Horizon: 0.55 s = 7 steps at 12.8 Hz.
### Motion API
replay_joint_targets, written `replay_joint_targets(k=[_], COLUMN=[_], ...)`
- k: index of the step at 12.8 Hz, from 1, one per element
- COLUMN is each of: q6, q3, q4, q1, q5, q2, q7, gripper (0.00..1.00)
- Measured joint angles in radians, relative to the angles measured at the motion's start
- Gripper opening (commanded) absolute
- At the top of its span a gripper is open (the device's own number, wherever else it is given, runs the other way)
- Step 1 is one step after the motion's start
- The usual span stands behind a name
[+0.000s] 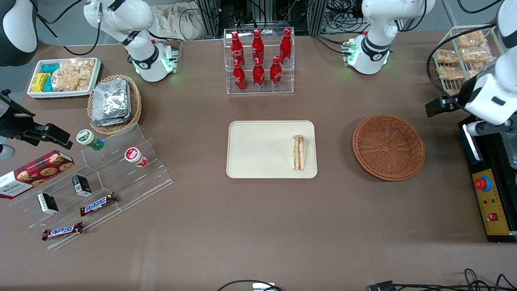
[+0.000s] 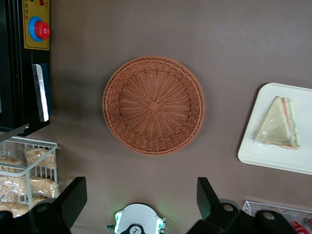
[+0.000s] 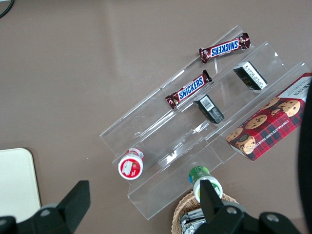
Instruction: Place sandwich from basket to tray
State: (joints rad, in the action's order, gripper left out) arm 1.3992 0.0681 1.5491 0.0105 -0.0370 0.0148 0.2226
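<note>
- Already the sandwich (image 1: 299,152) lay on the cream tray (image 1: 258,149), close to the tray's edge that faces the wicker basket (image 1: 388,146), its cut face with green and pink layers turned up toward the front camera.
- Being a wedge, it rested on a narrow edge, with a broad flat side of bread turned sideways.
- Beside the tray, toward the working arm's end of the table, the basket stood with nothing in it, well apart from the tray's rim.
- Above the table, near the basket and well clear of its rim, hung the left gripper (image 2: 139,195); its two dark fingers (image 2: 73,195) were spread wide with nothing between them.
- From the wrist camera the whole basket showed under the gripper, with the sandwich on the tray off to one side.
- To my eye the task looked finished, the arm drawn high so as not to brush the basket or the tray.
- Farther from the front camera than the tray stood a clear rack of red cola bottles (image 1: 258,60), untouched by all this.
</note>
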Motion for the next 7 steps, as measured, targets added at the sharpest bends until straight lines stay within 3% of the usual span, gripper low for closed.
replay_joint_targets(k=[3, 7], q6=[0.144, 0.173], q3=[-0.030, -0.037], q4=[0.163, 0.182], q1=[0.024, 0.026], q5=[0.031, 0.032], q2=[-0.121, -0.145], q7=[0.000, -0.028], gripper=[1.00, 1.00])
